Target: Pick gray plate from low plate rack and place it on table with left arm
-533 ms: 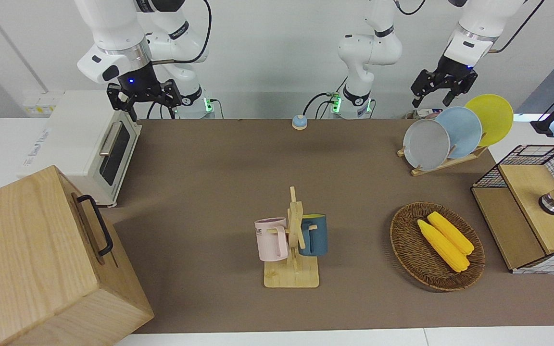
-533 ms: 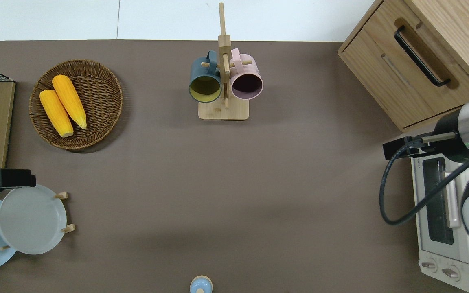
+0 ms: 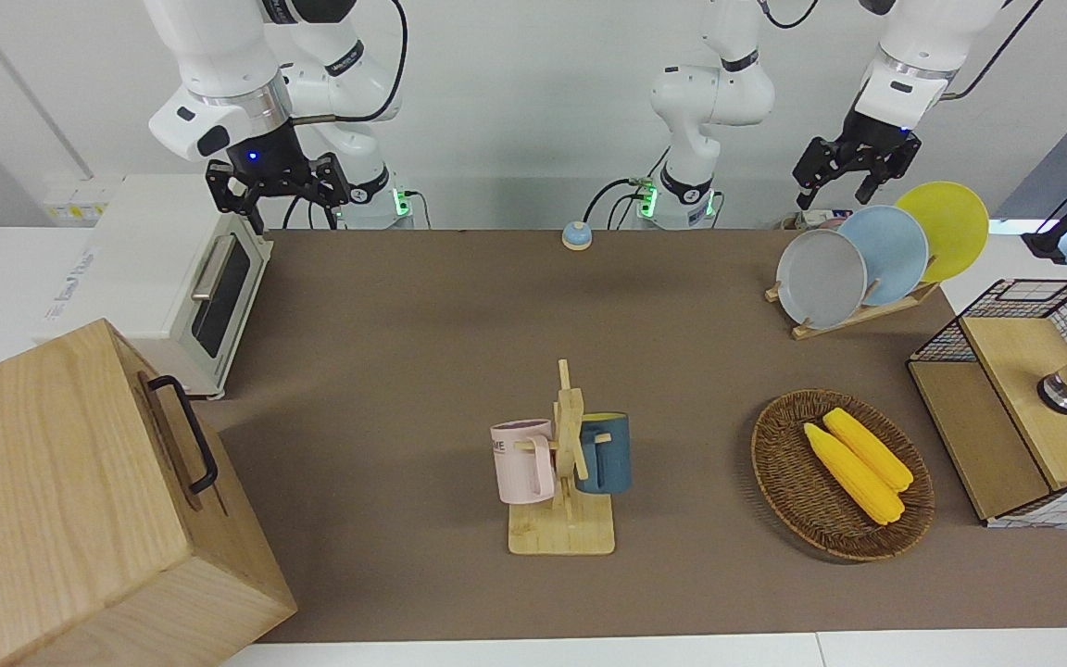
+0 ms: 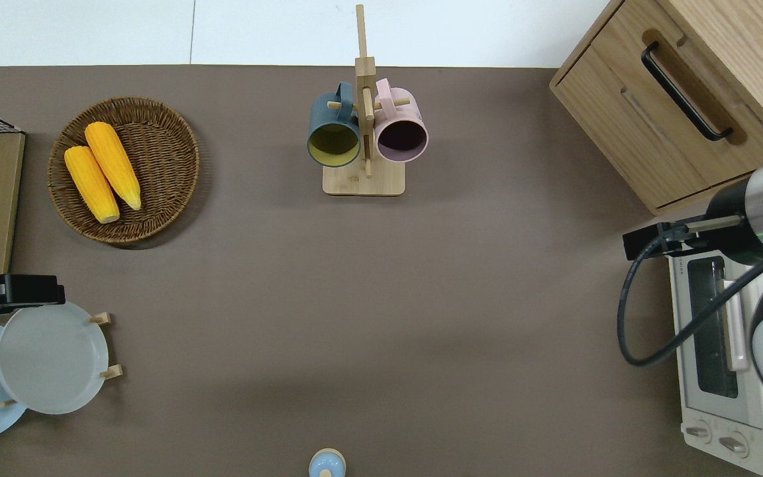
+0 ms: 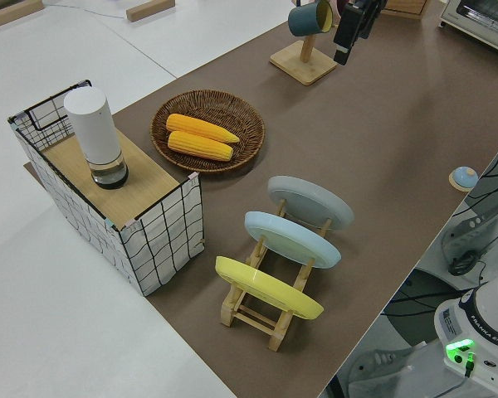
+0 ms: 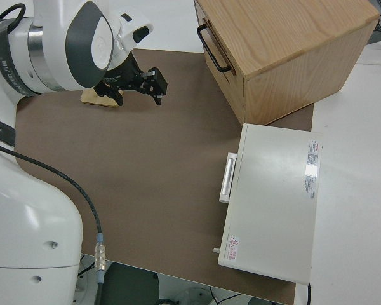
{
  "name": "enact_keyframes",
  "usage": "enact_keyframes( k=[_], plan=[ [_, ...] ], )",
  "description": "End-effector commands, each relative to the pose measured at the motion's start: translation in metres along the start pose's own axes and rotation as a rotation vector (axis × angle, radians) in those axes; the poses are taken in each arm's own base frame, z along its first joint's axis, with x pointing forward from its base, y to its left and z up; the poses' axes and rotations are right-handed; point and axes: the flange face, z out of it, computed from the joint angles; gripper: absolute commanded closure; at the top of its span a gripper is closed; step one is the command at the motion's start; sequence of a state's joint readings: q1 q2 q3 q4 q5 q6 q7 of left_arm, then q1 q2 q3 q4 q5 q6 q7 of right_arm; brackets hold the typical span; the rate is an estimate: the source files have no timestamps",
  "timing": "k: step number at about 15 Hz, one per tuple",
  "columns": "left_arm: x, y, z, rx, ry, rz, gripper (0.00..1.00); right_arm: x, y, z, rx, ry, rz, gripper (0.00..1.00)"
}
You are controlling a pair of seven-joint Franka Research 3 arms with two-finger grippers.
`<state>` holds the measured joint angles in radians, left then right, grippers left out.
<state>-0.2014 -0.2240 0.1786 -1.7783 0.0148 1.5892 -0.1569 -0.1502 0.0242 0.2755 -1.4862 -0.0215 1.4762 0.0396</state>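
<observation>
Your table [image 3: 404,371] with matte brown cover and white edges against a pale wall, gray plate [image 3: 821,278] upright in the low plate rack [image 3: 853,315] beside 2 other plates, your left gripper [image 3: 837,196] above it, fingers spread, holding nothing, right arm parked.
</observation>
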Motion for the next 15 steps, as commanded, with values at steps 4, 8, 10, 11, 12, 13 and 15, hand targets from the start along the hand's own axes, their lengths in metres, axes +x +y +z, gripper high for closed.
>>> enact_keyframes(
  k=[4,8,10,11,12,13,15],
  plan=[
    [-0.008,-0.02,0.003,0.014,-0.02,-0.031,0.01,-0.002,0.001,-0.004,-0.002,-0.004,0.014,0.017],
    [-0.007,-0.022,0.004,0.023,-0.017,-0.032,0.01,-0.002,0.001,-0.004,-0.002,-0.004,0.014,0.017],
    [-0.005,-0.022,0.006,0.024,-0.017,-0.034,0.02,-0.003,0.001,-0.004,-0.002,-0.003,0.014,0.017],
    [-0.003,-0.022,0.007,0.024,-0.012,-0.035,0.02,-0.002,0.001,-0.004,-0.001,-0.002,0.014,0.017],
    [-0.002,-0.021,0.006,0.024,-0.009,-0.035,0.02,-0.003,0.001,-0.004,-0.002,-0.003,0.014,0.017],
    [-0.002,-0.021,0.007,0.024,-0.009,-0.035,0.02,-0.002,0.002,-0.004,-0.002,-0.004,0.016,0.017],
    [0.0,-0.021,0.008,0.025,-0.006,-0.035,0.02,-0.002,0.001,-0.004,-0.002,-0.004,0.014,0.017]
  ],
)
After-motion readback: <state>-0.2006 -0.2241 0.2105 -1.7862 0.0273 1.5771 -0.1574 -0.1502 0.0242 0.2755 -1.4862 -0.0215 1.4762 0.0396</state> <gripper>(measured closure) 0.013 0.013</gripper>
